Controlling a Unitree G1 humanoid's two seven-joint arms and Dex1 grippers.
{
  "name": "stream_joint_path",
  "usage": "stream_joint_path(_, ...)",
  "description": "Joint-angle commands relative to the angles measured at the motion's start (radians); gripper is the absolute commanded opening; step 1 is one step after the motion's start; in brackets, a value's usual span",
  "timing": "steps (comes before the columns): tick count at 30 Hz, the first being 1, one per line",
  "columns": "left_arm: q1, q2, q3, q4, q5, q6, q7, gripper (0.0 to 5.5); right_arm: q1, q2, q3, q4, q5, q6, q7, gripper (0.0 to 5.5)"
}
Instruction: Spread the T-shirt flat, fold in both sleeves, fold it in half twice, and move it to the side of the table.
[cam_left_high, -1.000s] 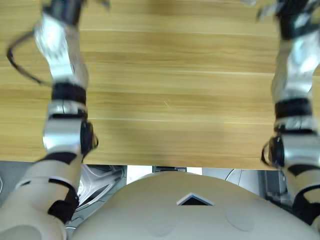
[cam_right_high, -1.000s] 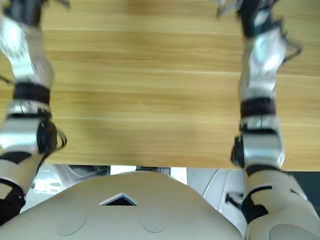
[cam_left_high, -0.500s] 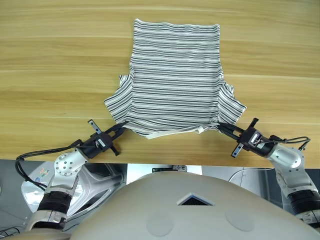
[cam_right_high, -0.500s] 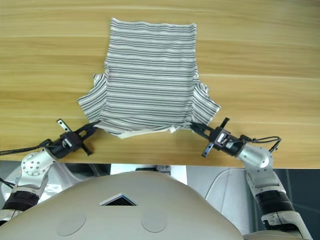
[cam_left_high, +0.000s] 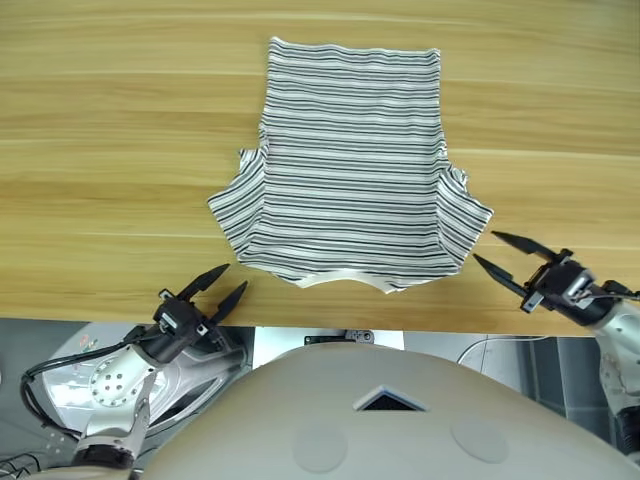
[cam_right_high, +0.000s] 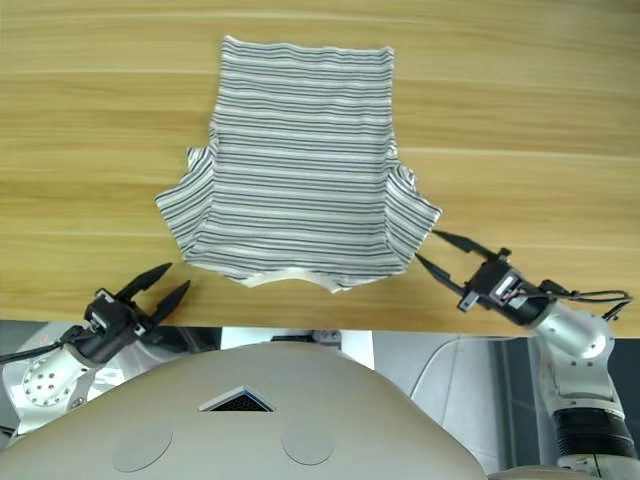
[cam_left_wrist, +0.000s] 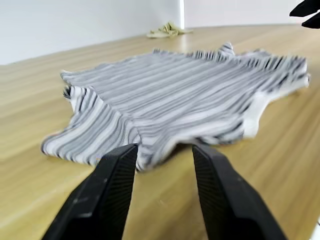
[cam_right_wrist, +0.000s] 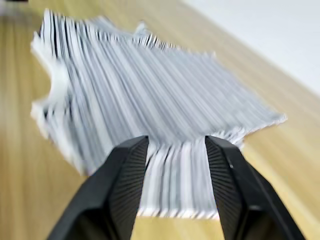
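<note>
A black-and-white striped T-shirt (cam_left_high: 350, 170) lies spread on the wooden table (cam_left_high: 110, 150), collar end near the front edge and hem at the far side, both sleeves sticking out. My left gripper (cam_left_high: 220, 285) is open at the front edge, just off the left sleeve (cam_left_high: 235, 200), touching nothing. My right gripper (cam_left_high: 487, 250) is open beside the right sleeve (cam_left_high: 465, 210), a short gap from the cloth. The left wrist view has the shirt (cam_left_wrist: 185, 95) beyond my open fingers (cam_left_wrist: 115, 190). In the right wrist view the shirt (cam_right_wrist: 150, 95) lies past the open fingers (cam_right_wrist: 127, 190).
Bare wood stretches to the left (cam_left_high: 100, 120) and right (cam_left_high: 560, 110) of the shirt. The table's front edge (cam_left_high: 330, 325) runs just behind both grippers. A small yellowish object (cam_left_wrist: 167, 31) lies far off on the table.
Both grippers have let go of the shirt's near corners and drawn back outward, now open. The collar end has settled flat on the table.
</note>
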Motion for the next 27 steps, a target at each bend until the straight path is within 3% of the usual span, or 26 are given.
stream_joint_path(1,-0.040,-0.009,0.091,-0.091,-0.177,0.029,-0.045,2.04,-0.064,0.038,-0.091,-0.012,0.170,0.117,0.029,2.05)
stream_joint_path(3,-0.196,-0.050,0.129,-0.034,-0.090,0.140,0.105,2.04,-0.183,0.088,-0.072,0.082,0.049,0.141,-0.062,2.05)
stream_joint_path(6,-0.345,-0.074,0.152,0.110,0.267,0.182,0.309,2.04,-0.275,0.183,0.003,0.140,-0.128,0.135,-0.140,2.05)
stream_joint_path(13,-0.376,0.020,0.232,0.196,0.926,0.294,0.766,2.04,-0.463,0.333,0.035,0.224,-0.307,0.144,-0.318,2.05)
stream_joint_path(17,-0.266,0.103,0.236,0.085,1.120,0.334,0.799,2.04,-0.507,0.328,0.025,0.257,-0.330,0.145,-0.321,2.05)
stream_joint_path(22,-0.190,0.181,0.164,-0.065,1.194,0.314,0.679,2.04,-0.499,0.325,0.013,0.237,-0.333,0.142,-0.322,2.05)
stream_joint_path(27,-0.291,0.243,0.087,-0.045,1.210,0.276,0.585,2.04,-0.486,0.334,0.007,0.219,-0.340,0.143,-0.331,2.05)
